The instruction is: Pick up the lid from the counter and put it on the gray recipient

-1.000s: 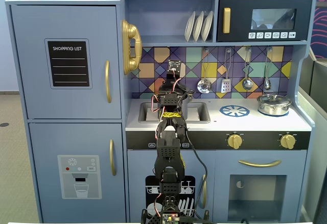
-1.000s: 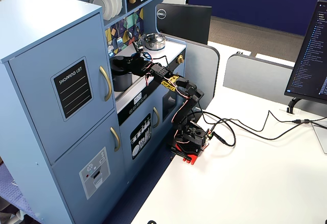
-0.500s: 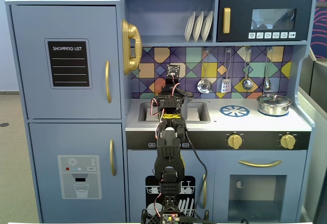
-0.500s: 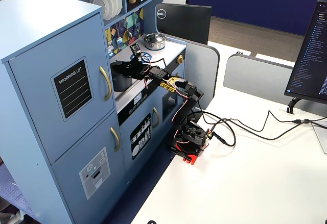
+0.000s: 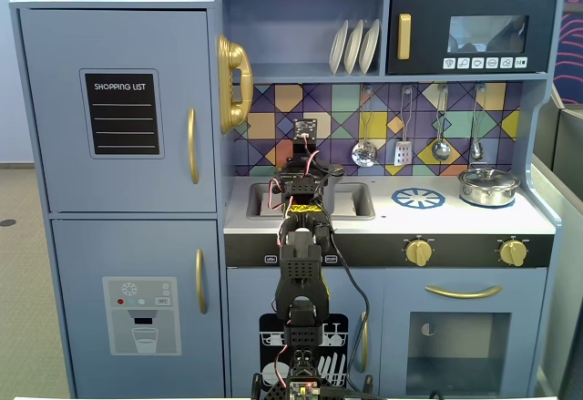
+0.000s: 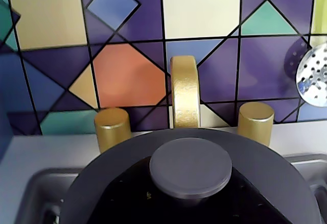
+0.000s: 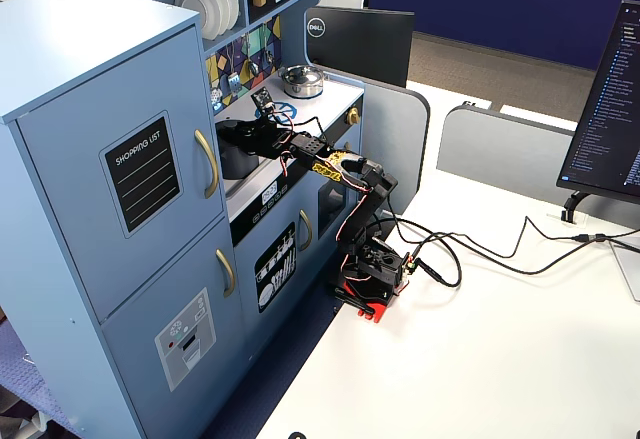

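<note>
The arm (image 7: 350,184) is made of black printed plastic links with boxy black servo motors at the joints. A yellow label with dark marks sits on one link (image 5: 304,207), at about 12 o'clock from the base. Thin red, white and black wires run in loops along the links. The base (image 7: 372,274) is black on a red mount, with a small circuit board and tiny lights. A small camera board (image 5: 305,128) rides on the wrist. Black cables (image 7: 480,259) leave the base.
</note>
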